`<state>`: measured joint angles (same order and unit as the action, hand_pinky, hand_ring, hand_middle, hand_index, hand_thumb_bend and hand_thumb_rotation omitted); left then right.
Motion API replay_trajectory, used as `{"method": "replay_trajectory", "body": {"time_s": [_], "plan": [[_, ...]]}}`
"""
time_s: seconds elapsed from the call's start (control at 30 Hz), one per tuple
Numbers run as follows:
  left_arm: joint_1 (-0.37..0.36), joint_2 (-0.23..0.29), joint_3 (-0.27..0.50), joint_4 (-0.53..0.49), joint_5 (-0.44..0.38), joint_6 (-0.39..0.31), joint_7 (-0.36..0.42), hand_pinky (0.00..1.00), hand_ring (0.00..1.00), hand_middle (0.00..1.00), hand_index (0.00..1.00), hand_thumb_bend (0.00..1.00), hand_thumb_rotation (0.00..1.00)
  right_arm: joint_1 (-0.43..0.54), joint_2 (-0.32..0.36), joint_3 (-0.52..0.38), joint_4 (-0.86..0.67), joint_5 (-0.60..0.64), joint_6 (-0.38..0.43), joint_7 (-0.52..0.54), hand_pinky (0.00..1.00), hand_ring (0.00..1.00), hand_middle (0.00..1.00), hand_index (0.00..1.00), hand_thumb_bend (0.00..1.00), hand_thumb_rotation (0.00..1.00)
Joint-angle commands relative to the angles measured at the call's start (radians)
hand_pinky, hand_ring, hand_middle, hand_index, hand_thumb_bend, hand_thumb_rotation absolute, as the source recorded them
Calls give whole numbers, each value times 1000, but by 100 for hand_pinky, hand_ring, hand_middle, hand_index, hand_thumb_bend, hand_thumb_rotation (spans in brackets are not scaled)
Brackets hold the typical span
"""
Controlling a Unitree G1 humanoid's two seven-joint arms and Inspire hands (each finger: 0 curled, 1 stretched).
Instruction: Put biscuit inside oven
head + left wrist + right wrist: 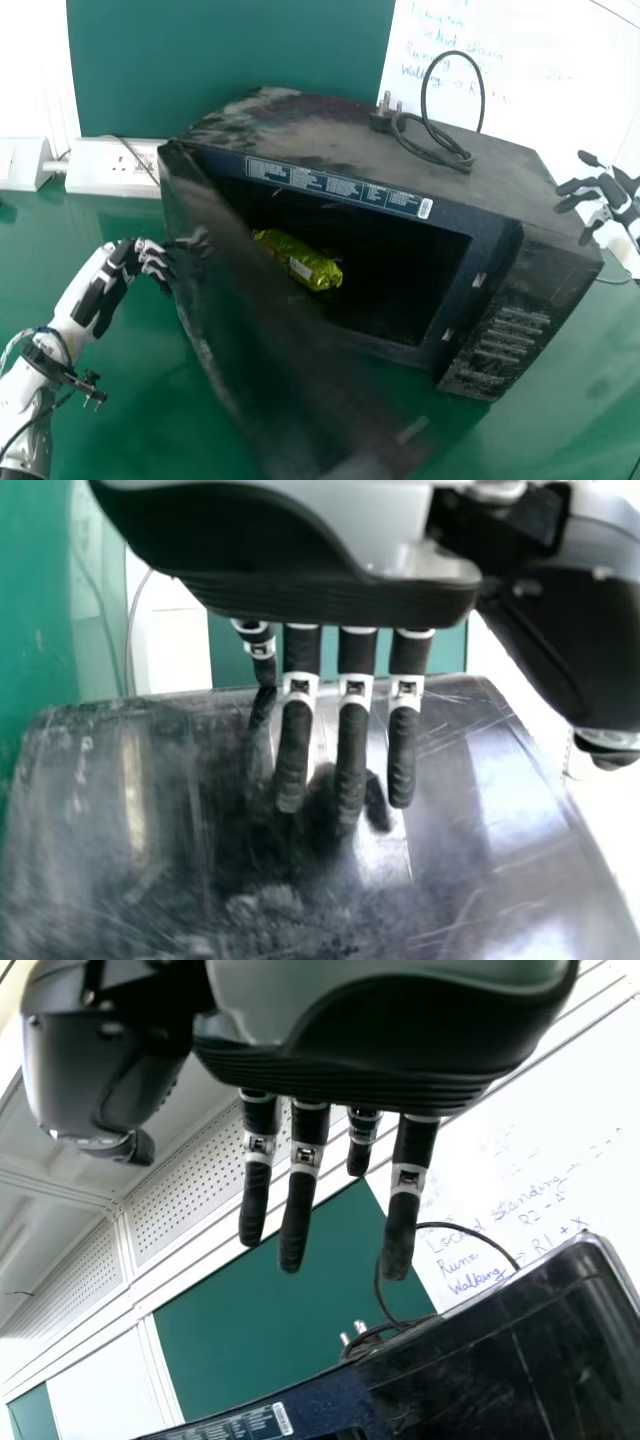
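In the oven, the biscuit has room past one edge.

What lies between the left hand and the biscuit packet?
In the head view, the open oven door stands between the left hand and the biscuit packet.

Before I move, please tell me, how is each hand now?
Left hand: open, holding nothing, by the oven door.
Right hand: open, holding nothing, near the oven.

Head view: forward and downward, oven between left fingers and right fingers; wrist views: close, along fingers, oven shared.
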<state>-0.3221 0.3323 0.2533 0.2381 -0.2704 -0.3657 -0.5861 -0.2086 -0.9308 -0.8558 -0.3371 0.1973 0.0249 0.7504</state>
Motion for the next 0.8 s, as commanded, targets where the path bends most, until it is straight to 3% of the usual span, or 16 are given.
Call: {"method": "replay_trajectory", "body": {"time_s": [0.0, 0.23, 0.6, 0.77], "plan": [[16, 14, -25, 7, 18, -31, -17, 28, 34, 42, 49, 52, 7, 23, -9, -9, -12, 1, 4, -26, 36, 47, 55, 64, 65, 28], [23, 26, -40, -2, 58, -56, 14, 28, 33, 42, 49, 52, 7, 49, -21, -17, -15, 1, -12, -49, 36, 46, 53, 64, 63, 27], [25, 39, -52, 2, 37, -37, 20, 29, 35, 43, 49, 52, 7, 54, -24, -19, 4, 29, -26, -55, 33, 44, 53, 64, 64, 29], [23, 48, -56, 9, 55, -62, 24, 30, 35, 43, 49, 52, 7, 77, -18, -46, -3, 12, -12, -80, 34, 45, 53, 64, 62, 31]]}}
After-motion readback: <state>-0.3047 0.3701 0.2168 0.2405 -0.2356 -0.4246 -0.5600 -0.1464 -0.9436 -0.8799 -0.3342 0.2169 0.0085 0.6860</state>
